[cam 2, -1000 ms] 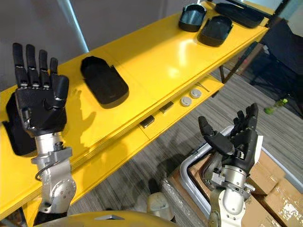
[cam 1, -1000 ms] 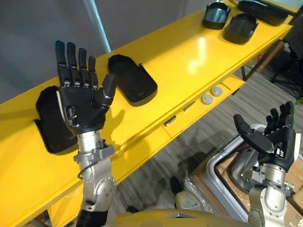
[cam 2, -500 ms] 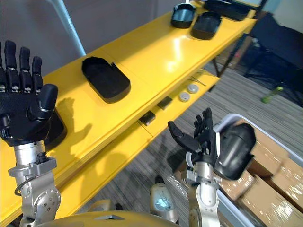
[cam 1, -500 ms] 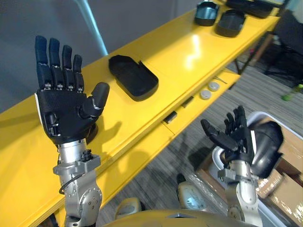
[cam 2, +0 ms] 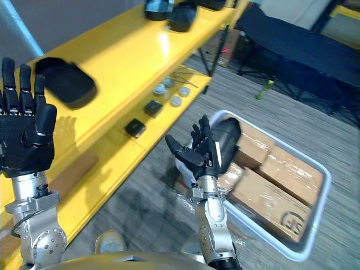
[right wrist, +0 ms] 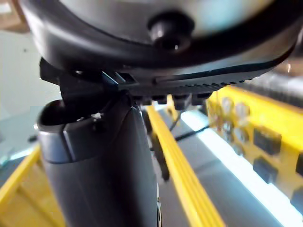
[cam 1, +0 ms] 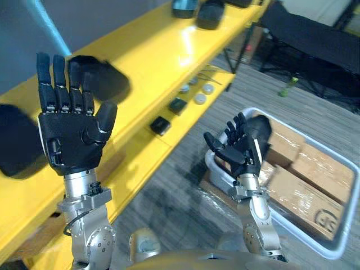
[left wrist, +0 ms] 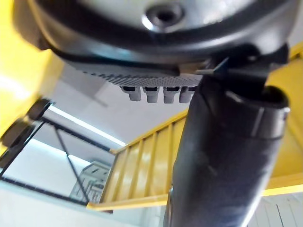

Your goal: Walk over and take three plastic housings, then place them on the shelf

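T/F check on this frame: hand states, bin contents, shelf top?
1. The left hand is open, fingers straight, holding nothing. True.
2. The right hand is shut on a housing. False: it is open; a dark housing lies behind it in the white bin.
3. The bin also holds cardboard boxes. True.
4. The top of the yellow shelf is bare. False: black housings lie on it.
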You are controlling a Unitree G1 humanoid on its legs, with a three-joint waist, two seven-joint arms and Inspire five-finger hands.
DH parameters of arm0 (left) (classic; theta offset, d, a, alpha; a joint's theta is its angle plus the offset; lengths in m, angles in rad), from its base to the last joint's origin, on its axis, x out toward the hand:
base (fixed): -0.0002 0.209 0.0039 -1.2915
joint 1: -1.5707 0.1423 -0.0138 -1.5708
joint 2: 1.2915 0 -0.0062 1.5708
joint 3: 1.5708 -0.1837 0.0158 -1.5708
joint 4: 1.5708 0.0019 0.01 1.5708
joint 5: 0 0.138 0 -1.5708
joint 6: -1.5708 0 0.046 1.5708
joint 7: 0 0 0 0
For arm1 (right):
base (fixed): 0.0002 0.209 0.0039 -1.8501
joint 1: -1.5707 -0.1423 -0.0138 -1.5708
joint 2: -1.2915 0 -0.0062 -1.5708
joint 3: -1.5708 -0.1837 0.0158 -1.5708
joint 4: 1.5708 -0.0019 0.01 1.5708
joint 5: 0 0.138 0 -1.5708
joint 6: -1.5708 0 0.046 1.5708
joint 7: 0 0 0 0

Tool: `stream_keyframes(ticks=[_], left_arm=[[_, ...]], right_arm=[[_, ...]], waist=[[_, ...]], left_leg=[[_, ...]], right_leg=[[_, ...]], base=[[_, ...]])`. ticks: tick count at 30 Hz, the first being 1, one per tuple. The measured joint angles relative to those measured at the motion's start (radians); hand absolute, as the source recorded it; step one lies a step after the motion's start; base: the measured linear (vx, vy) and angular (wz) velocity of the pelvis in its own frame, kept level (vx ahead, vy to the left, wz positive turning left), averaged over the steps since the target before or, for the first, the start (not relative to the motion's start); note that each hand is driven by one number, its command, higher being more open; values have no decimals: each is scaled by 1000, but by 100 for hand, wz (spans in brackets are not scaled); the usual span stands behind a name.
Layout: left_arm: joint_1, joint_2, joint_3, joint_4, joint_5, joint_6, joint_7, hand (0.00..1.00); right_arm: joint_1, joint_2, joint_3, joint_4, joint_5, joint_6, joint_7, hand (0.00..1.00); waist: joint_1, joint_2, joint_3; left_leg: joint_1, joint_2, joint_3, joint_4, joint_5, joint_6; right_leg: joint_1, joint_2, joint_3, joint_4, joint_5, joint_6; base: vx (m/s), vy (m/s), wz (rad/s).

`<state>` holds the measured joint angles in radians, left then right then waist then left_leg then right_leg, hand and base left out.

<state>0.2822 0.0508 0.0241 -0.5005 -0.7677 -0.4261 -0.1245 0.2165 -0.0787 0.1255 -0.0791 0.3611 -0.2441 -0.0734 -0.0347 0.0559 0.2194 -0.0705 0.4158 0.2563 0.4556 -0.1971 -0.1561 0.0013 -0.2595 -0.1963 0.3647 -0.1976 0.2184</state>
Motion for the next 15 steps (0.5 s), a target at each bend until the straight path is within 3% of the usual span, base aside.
stream_keyframes(ticks=[1,2,3,4,8,10,12,13,15], left_arm=[[-2,-22,-61,43,-29,27,-9,100],[-2,-22,-69,46,-30,32,-9,100],[-2,-24,-102,62,-21,39,-12,100],[-2,-25,-134,69,13,41,-5,100],[-7,-23,-140,70,149,42,39,100],[-9,-17,-139,86,168,43,53,100],[-10,-11,-137,100,184,43,52,100],[-10,-9,-137,106,183,51,51,100],[-12,6,-139,118,182,86,46,100]], right_arm=[[64,-18,-64,-8,0,19,-6,100],[77,-18,-76,-11,0,20,-9,100],[120,-21,-113,-34,-1,20,-25,100],[151,-24,-150,-68,-2,19,-42,100],[158,-45,-145,-135,-4,19,-35,100],[145,-50,-124,-137,-6,22,-22,100],[126,-47,-115,-127,-41,21,-22,100],[91,-59,-119,-93,-43,22,-23,100],[14,-64,-140,8,-70,42,-56,100]], waist=[[-46,24,-10],[-53,23,-9],[-66,19,-7],[-68,26,-11],[-69,44,-22],[-68,42,-24],[-60,36,-24],[-53,43,-32],[-42,30,-32]], left_leg=[[1,26,-19,-25,82,83],[1,28,-18,-25,99,99],[0,26,-22,-28,131,108],[11,-23,-29,-55,116,86],[39,-85,-55,-126,136,111],[48,-103,-59,-126,133,106],[53,-118,-71,-139,109,70],[69,-129,-77,-167,90,41],[80,-152,-78,-186,60,-5]], right_leg=[[8,40,-18,3,-20,-33],[11,43,-19,3,-23,-38],[12,48,-16,2,-33,-58],[-10,50,10,2,-37,-74],[-84,47,68,41,-36,-81],[-90,32,78,56,-35,-80],[-97,14,79,67,-32,-74],[-103,5,83,73,-26,-64],[-96,-20,81,65,-8,-33]], base=[[21,-331,0],[13,-422,-5],[-13,-201,-37],[-18,-229,-43],[-19,-77,-42],[-49,64,-17],[-71,154,7],[-45,115,5],[-81,215,15]])
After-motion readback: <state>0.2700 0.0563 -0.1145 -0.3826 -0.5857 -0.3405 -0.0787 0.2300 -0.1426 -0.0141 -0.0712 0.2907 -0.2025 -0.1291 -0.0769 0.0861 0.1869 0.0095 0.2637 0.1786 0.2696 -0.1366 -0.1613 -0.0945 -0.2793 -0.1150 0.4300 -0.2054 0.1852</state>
